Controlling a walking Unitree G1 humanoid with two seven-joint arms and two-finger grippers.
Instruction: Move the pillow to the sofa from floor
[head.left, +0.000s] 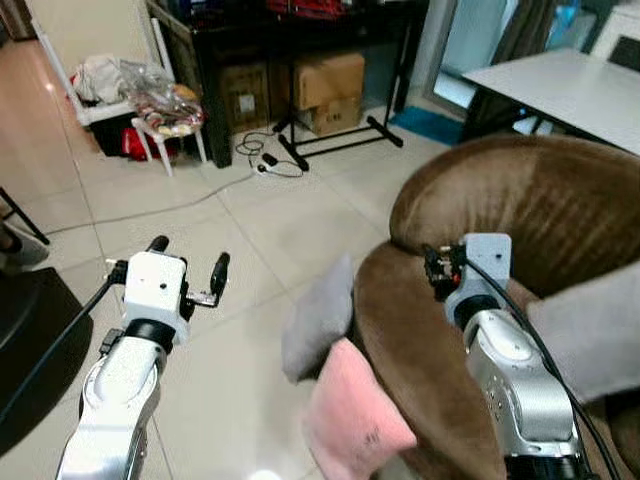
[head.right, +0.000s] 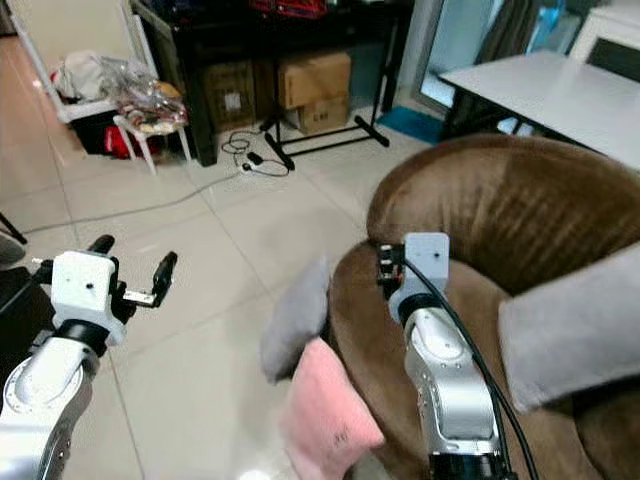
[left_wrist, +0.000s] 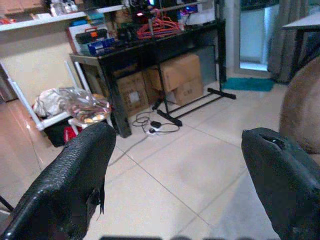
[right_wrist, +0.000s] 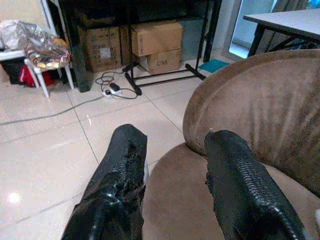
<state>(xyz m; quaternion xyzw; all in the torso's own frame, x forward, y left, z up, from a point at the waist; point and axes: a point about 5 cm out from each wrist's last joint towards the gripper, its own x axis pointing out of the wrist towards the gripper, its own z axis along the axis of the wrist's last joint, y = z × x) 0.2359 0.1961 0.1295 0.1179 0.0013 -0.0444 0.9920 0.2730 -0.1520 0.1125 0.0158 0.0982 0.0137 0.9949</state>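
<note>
pink pillow leans on the sofa edge, soft and light (squishy); pinch a top corner. left gripper wide open, right gripper partly open, both empty.

We see the sofa on the right, with one pillow lying on its seat. Two more pillows lean against its left edge on the floor, one nearer us than the other. Our left gripper hangs over the floor left of them, our right gripper over the sofa's rim. Boxes sit under a table behind
</note>
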